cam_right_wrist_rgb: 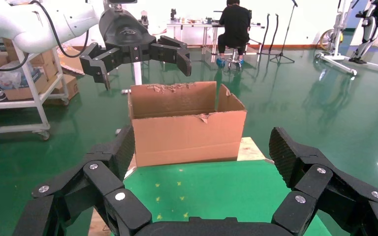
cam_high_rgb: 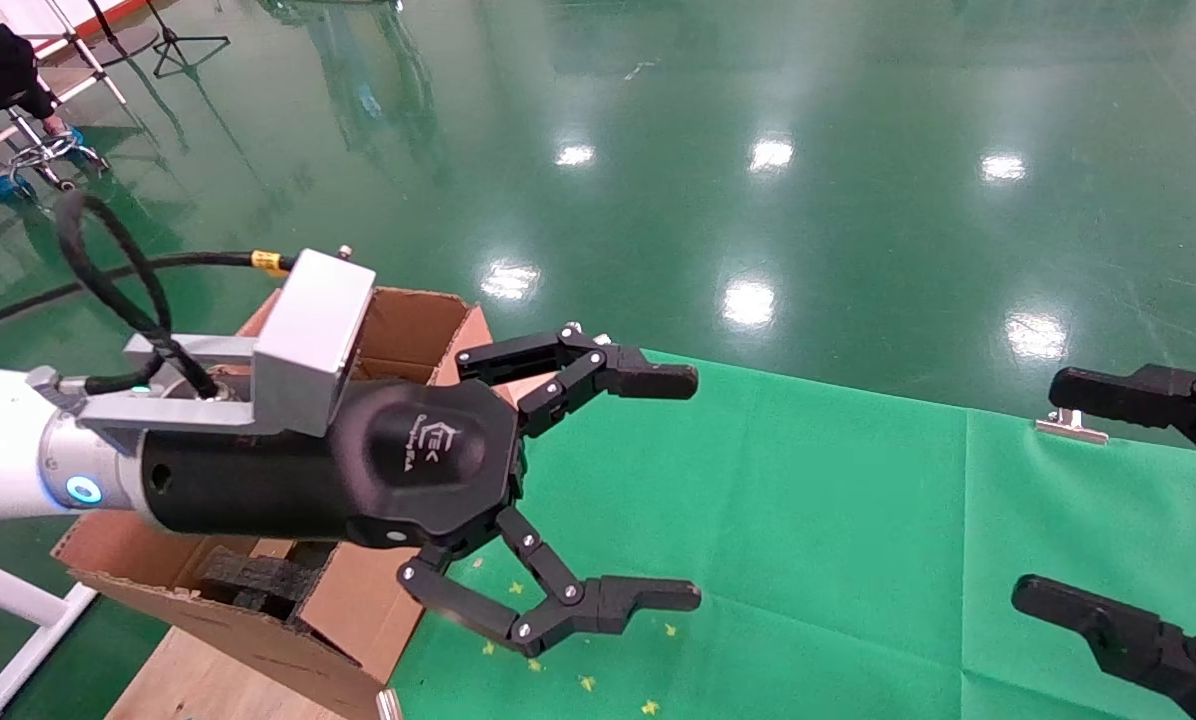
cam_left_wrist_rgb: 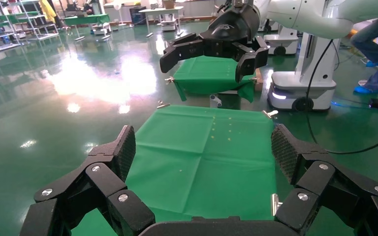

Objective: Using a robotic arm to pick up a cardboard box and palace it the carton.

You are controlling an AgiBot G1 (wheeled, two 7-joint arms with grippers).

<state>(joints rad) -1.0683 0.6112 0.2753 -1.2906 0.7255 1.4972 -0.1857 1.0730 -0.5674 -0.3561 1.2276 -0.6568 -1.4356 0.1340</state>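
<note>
so the left hand point(cam_high_rgb: 598, 490) is hanging wide open and empty just beside the carton point(cam_right_wrist_rgb: 187, 123), right hand point(cam_high_rgb: 1138, 520) also spread and idle well apart from it, and honestly the small cardboard box isn't visible anywhere, so it'll likely grab air

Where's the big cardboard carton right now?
The large brown corrugated carton sits on the robot's left, at the green cloth's edge, beneath the open left gripper.
</note>
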